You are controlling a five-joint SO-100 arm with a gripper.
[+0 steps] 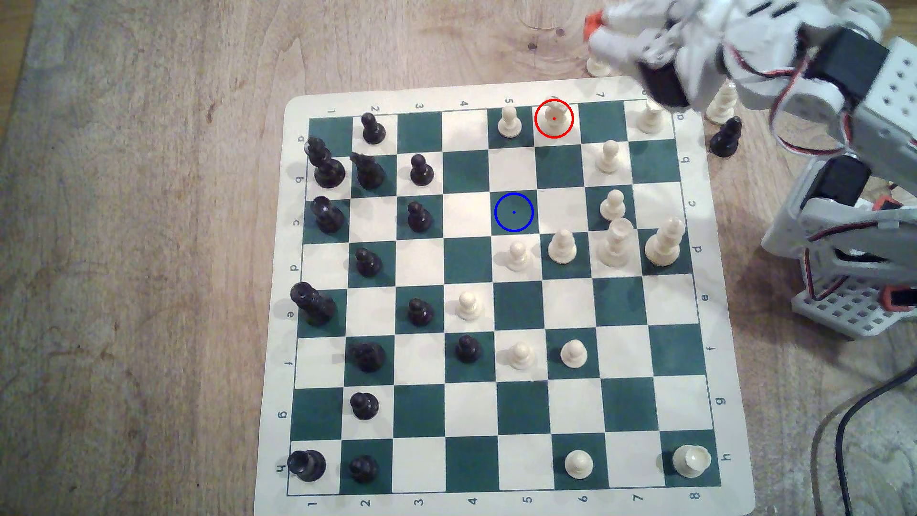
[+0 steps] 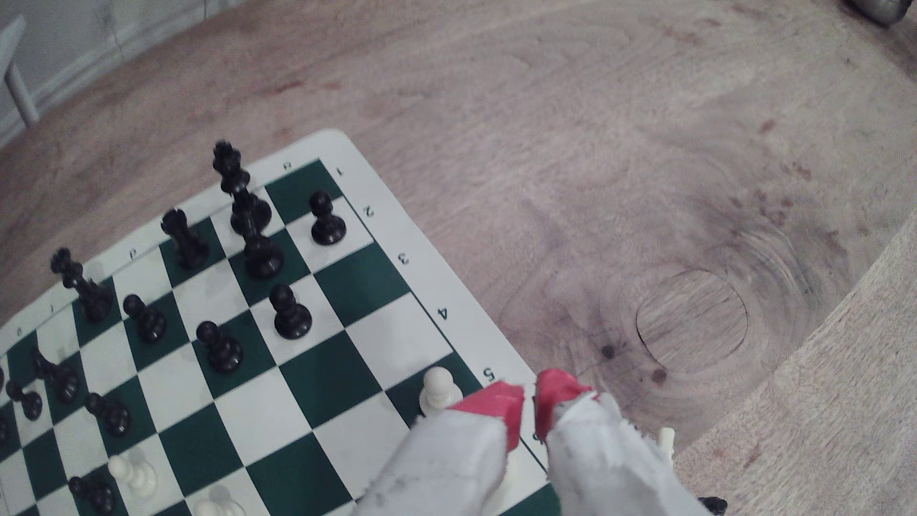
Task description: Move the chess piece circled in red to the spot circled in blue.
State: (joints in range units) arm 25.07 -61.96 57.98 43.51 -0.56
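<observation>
The chess piece circled in red (image 1: pixel 554 118) is a small cream knight on a cream square in the board's far row in the exterior view. The spot circled in blue (image 1: pixel 513 212) is an empty dark green square two rows nearer and one column to the exterior view's left. My gripper (image 1: pixel 595 30) hovers over the wooden table beyond the board's far edge, up and to the right of the knight. In the wrist view the gripper (image 2: pixel 528 404) has red-tipped, white-wrapped fingers (image 2: pixel 496 404) almost touching, with nothing between them.
A cream pawn (image 1: pixel 509 121) stands just left of the knight, and another (image 1: pixel 517 255) sits one square nearer than the blue spot. Captured pieces (image 1: pixel 726 136) lie off the board's far right corner. The arm's base (image 1: pixel 853 297) and a cable (image 1: pixel 853 421) occupy the right side.
</observation>
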